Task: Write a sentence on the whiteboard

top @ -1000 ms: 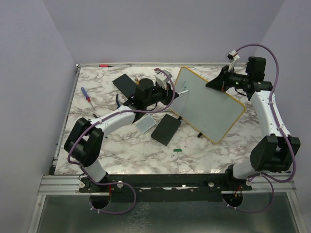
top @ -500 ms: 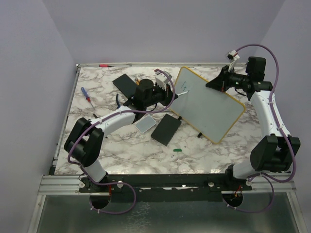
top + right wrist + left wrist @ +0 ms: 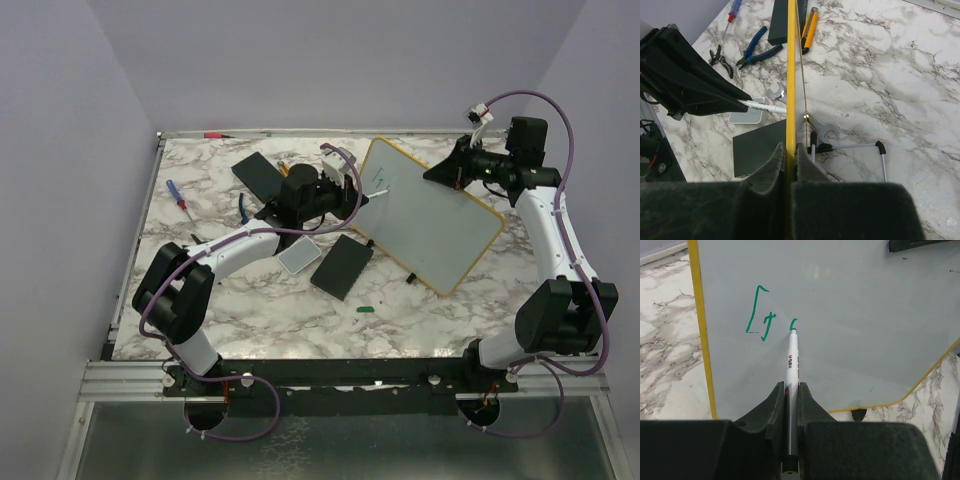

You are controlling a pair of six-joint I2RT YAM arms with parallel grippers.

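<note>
With my left gripper (image 3: pixel 792 388) clamped on the marker (image 3: pixel 791 357) and my right gripper (image 3: pixel 789 150) pinching the rim of the whiteboard (image 3: pixel 855 300), propped at the far right of the surface (image 3: pixel 250 305), I'd press lightly while extending the sentence (image 3: pixel 761 315).

Pale lilac walls (image 3: pixel 330 60) enclose a grey-veined marble table (image 3: pixel 250 310) — soft, even light.

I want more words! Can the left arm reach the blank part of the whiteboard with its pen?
Probably yes. The left gripper holds the pen with its tip on the whiteboard beside the green marks, and nothing lies between it and the blank area.
</note>
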